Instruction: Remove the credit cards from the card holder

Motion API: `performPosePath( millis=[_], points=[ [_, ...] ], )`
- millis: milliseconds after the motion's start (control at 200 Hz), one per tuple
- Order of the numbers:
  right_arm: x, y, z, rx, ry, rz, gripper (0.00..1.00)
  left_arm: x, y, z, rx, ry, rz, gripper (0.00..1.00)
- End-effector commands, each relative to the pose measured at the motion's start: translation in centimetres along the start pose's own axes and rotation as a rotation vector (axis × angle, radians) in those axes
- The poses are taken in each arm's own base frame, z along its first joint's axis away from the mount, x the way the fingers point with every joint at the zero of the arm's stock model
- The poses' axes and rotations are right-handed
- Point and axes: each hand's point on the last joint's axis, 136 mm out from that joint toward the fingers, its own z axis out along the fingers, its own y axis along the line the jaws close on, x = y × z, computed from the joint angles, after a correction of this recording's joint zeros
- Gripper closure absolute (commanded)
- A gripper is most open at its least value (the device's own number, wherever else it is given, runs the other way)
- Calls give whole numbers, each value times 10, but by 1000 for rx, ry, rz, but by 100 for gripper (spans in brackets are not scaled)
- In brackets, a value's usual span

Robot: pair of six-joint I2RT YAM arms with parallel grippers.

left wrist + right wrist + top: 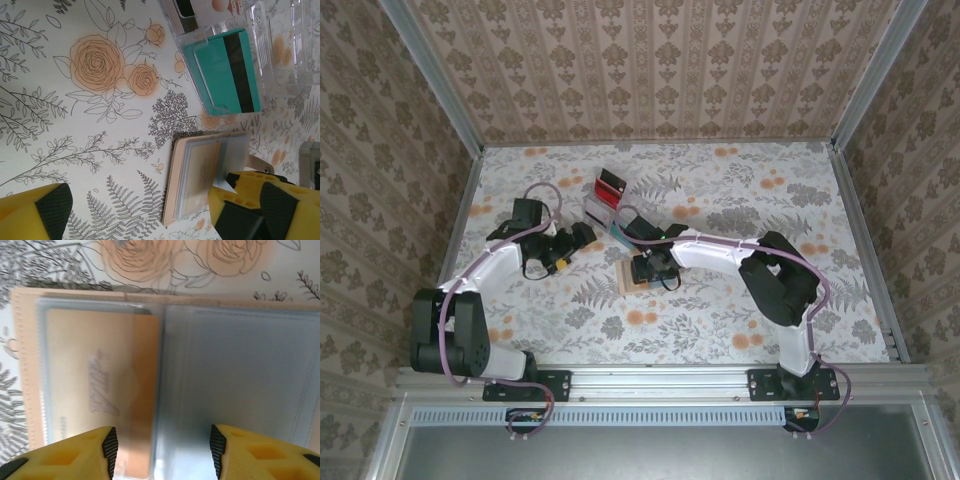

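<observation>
Right wrist: right pincer (pixel 163 447) apart astride card holder (pixel 25 365) edge; left wrist: left pincer (pixel 162 207) wide apart nearby

The left arm (pixel 485 270) reaches forward and bends inward, its left gripper (pixel 575 242) (pixel 155 215) aimed right with jaws spread wide. The right arm (pixel 720 252) folds back toward the centre. The right gripper (pixel 650 270) (pixel 164 445) points down, its 2 yellow fingers (pixel 85 455) parted about halfway.

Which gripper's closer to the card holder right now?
Right. The right gripper hangs directly over the open card holder, jaws either side of its centre fold. The left gripper sits off to its left, jaws wide, pointing toward it.
</observation>
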Motion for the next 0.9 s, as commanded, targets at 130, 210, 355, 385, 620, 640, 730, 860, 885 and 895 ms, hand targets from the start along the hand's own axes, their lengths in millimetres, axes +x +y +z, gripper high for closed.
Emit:
performPosePath(
  millis=[130, 210, 355, 385, 620, 640, 730, 860, 885, 895],
  points=[
    [11, -18, 8, 113, 43, 4, 51, -5, -10, 1, 19, -4, 8, 0],
    [13, -21, 10, 129, 50, 3, 53, -3, -13, 3, 27, 6, 12, 0],
    [16, -26, 12, 141, 53, 9, 58, 4, -18, 9, 42, 36, 21, 2],
    [17, -26, 13, 144, 55, 10, 59, 7, -19, 11, 45, 46, 23, 3],
    [19, -29, 16, 147, 57, 21, 65, 29, -33, 27, 80, 122, 50, 29],
    [19, -28, 16, 144, 57, 21, 66, 32, -34, 29, 87, 131, 53, 32],
    [20, -28, 17, 132, 63, 24, 68, 42, -40, 36, 109, 169, 59, 42],
    [22, -29, 19, 131, 68, 33, 68, 60, -50, 49, 144, 236, 65, 53],
    [22, -29, 19, 130, 67, 34, 69, 63, -51, 52, 147, 249, 67, 55],
    [22, -29, 19, 131, 68, 34, 69, 64, -52, 53, 147, 252, 70, 56]
  ],
)
